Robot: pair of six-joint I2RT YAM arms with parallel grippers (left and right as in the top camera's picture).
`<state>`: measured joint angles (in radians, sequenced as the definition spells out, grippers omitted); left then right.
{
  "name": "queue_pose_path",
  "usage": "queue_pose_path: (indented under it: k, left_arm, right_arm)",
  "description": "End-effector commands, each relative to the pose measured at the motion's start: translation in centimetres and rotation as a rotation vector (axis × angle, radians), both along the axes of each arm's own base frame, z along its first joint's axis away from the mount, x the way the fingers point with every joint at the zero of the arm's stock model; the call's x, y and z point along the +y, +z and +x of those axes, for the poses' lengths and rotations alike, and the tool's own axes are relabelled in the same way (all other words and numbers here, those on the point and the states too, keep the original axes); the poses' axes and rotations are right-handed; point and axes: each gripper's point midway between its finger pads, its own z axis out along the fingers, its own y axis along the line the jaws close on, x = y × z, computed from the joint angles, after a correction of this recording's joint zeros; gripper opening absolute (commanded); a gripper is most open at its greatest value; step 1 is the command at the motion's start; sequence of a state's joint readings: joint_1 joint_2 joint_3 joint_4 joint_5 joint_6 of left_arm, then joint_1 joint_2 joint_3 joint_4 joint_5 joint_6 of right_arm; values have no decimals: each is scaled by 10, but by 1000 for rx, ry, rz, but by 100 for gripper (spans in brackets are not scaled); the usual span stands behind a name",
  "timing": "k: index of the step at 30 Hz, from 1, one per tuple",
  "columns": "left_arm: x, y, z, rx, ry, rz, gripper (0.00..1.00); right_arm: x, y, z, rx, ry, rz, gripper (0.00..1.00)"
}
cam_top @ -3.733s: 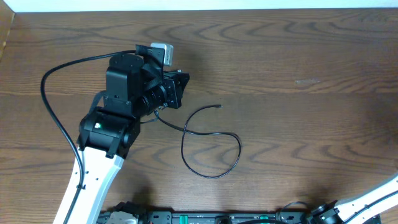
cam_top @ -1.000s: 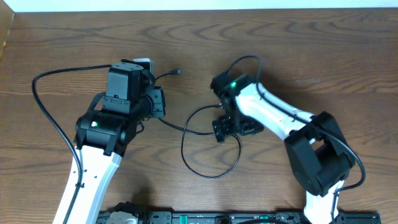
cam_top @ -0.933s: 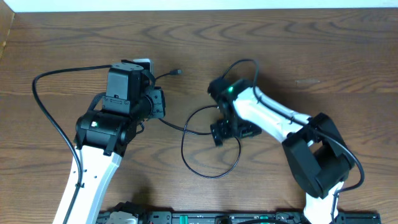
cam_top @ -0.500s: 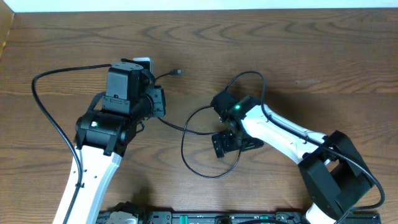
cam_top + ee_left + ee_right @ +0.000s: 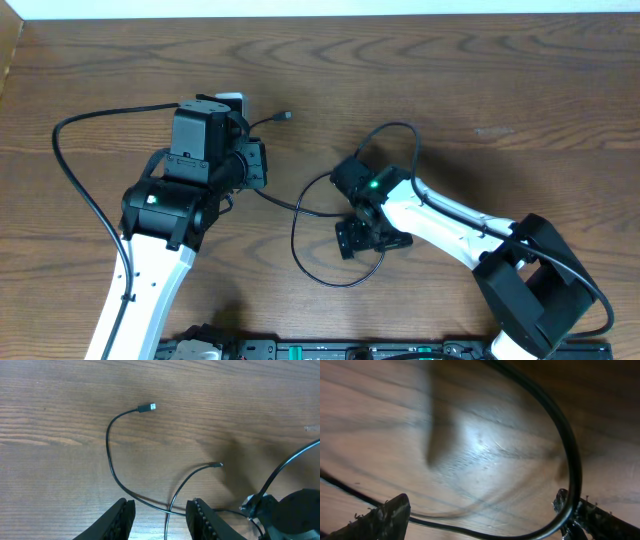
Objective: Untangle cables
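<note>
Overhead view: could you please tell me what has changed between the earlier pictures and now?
The right gripper came in from the picture's lower right, then slid toward the near edge onto the black cable loop, jaws open astride it, nothing gripped yet. The left gripper shifted left early on, then stayed put; the loop kept its place.

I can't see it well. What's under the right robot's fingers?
A black cable curves across the wooden table between the right fingers. The bit behind the fingertip is hidden.
</note>
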<state>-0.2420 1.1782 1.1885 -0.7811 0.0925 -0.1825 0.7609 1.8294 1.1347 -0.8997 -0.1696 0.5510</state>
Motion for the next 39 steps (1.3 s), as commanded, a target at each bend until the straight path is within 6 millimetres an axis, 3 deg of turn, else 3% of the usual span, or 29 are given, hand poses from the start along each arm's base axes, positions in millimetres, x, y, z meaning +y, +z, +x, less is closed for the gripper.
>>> queue_pose_path:
  k: [1,9,20,21,23,28,31,34,35,39]
  left_arm:
    - [0,3,1,-8,-1,-5,39]
    - [0,4,0,-11,-1,-5,39]
    - [0,10,-4,-27,-6,-15,39]
    - [0,11,-4,-29,-6,-15,39]
    - [0,13,-5,-33,-6,-16,39]
    - [1,12,-7,-28,-6,-15,39]
    - [1,11,-8,-23,-6,-14,39]
    - [1,11,-8,-23,-6,-14,40]
    - [0,11,-9,-19,-6,-19,40]
    - [-2,10,-10,-13,-15,-29,40]
  right_arm:
    - [-4,-2,-4,-13,-41,-23,85]
    - [-2,-4,-5,-17,-41,-21,58]
    - [-15,-27,-20,9,-83,-42,44]
    - [-16,-28,-21,12,-91,-44,40]
    - [-17,-30,-22,15,-94,-46,1]
    - [-6,-24,-13,-8,-93,9,1]
    - [-4,-3,13,-77,-80,68,1]
    - [-16,41,66,-237,-139,127,1]
    - [-27,61,90,-310,-162,143,1]
    - [-74,115,151,-472,-230,174,1]
